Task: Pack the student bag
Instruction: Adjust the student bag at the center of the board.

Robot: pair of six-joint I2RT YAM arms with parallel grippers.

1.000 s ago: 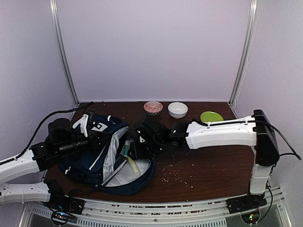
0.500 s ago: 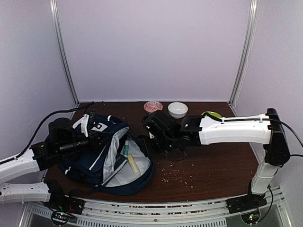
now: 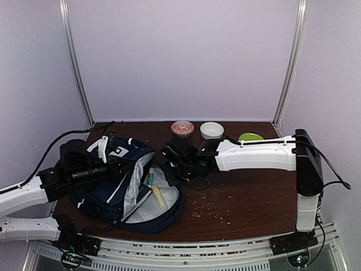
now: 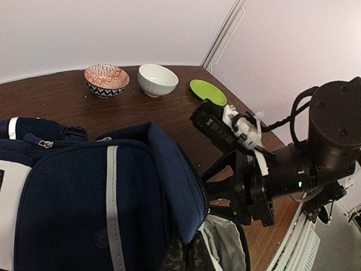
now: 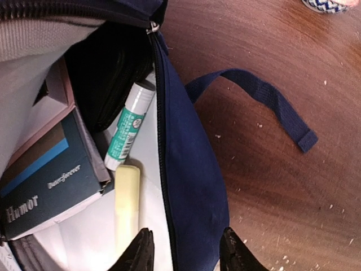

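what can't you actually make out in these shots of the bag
- Left wrist view: left gripper fingers, buried under the flap of the navy-blue fabric backpack.
- Right wrist view: full title of the dark-blue paperback book, cut off by the left edge; label print on the green-and-white tube, too small.
- Top view: right gripper fingertips, behind its own wrist.

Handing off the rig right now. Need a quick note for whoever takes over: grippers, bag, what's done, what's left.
Left gripper: shut, seemingly pinching the bag flap to hold it open.
Right gripper: fingers apart, astride the rim of the opening, nothing held.
Done: bag lies unzipped; book, tube, yellow stick and black case are inside.
Left: only the patterned bowl, white bowl and green plate stay out, at the back. Closing the bag is probably next.
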